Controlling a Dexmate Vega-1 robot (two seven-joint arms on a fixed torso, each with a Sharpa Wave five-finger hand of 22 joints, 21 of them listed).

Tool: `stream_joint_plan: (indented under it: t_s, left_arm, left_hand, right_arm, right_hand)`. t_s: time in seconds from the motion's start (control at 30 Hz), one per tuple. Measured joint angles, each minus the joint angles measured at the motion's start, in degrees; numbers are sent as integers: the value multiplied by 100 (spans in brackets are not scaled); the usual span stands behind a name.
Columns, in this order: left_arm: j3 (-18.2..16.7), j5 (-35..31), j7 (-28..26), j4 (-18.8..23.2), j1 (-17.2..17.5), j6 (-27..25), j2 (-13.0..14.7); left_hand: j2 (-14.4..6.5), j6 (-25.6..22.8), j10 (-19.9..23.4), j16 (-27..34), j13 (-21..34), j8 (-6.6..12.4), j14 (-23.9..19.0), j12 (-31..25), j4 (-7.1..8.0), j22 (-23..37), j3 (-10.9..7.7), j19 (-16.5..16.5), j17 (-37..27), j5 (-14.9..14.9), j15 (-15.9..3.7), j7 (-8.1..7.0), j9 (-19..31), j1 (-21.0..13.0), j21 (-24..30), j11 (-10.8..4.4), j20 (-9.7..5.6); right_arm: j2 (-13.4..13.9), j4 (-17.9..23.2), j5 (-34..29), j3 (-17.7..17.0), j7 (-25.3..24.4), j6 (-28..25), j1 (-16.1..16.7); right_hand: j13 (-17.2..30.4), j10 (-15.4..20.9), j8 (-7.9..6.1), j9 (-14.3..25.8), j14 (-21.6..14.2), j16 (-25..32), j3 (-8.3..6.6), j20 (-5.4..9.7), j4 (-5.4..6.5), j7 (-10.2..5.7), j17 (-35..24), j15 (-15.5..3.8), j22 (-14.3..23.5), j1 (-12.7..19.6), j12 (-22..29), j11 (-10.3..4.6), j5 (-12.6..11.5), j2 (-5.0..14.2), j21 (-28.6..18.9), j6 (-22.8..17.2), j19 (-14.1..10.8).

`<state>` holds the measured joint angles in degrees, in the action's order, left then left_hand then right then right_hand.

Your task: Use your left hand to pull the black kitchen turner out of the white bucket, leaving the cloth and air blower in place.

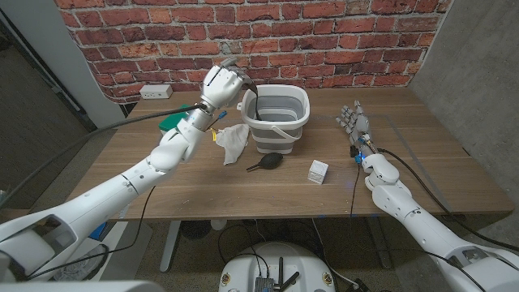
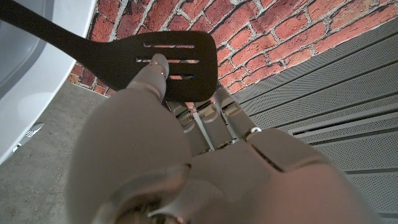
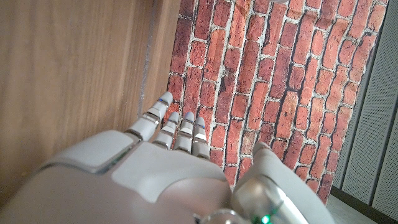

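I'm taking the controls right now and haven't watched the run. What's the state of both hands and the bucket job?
Left hand: raised at the white bucket's left rim, gripping the black kitchen turner near its slotted head; the handle angles down into the bucket.
Right hand: open, holding nothing, over the table right of the bucket.
Cloth: on the table left of the bucket. Air blower: on the table in front of it. A small white box lies to its right.
Done: turner grasped and partly lifted.
Left: pull it clear of the bucket without disturbing cloth or blower.
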<state>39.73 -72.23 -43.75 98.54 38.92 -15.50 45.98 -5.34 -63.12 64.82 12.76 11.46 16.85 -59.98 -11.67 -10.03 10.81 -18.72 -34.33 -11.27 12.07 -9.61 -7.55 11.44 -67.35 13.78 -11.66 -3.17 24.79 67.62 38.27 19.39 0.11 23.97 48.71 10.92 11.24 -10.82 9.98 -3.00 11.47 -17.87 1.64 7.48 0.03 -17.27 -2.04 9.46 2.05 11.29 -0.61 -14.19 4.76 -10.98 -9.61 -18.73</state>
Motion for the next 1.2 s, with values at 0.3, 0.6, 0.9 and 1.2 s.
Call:
stream_joint_plan:
  t_s: [0.3,0.6,0.9,1.2]
  left_arm:
    - [97,75,-174,-152,-94,-124,-160]
    - [179,197,-385,-290,-170,-264,-352]
    - [217,323,-510,-310,-190,-426,-467]
    - [154,354,-470,-20,-65,-630,-407]
  left_hand:
    - [13,30,29,110,23,-2,-138,-2,37,26,56,-32,-92,-3,-62,-15,31,-17,44,-11,-8]
    - [20,33,30,202,29,-4,-198,-3,20,26,72,-81,-109,3,-44,-12,24,-85,66,-11,-20]
    - [20,34,66,273,23,37,-229,-2,45,26,97,-81,-109,6,-13,-11,17,-96,66,-10,-20]
    - [19,-9,147,310,37,44,-240,2,22,26,120,-81,-110,28,-2,-53,33,-96,66,-37,-20]
  right_arm:
    - [-7,-9,0,4,0,-6,-3]
    - [-10,-23,8,4,0,-16,0]
    - [-32,-105,30,4,40,-17,-36]
    - [-62,-201,46,8,105,-11,-105]
  right_hand:
    - [0,0,0,0,0,0,0,0,0,0,25,0,0,0,0,0,0,0,0,0,0]
    - [0,0,0,0,0,0,0,0,0,0,27,0,0,0,0,0,0,0,0,0,0]
    - [1,0,0,0,0,0,1,0,-1,0,27,0,0,0,0,0,0,0,0,0,0]
    - [1,0,0,0,0,0,1,0,-1,0,27,0,0,0,0,0,0,0,0,1,0]
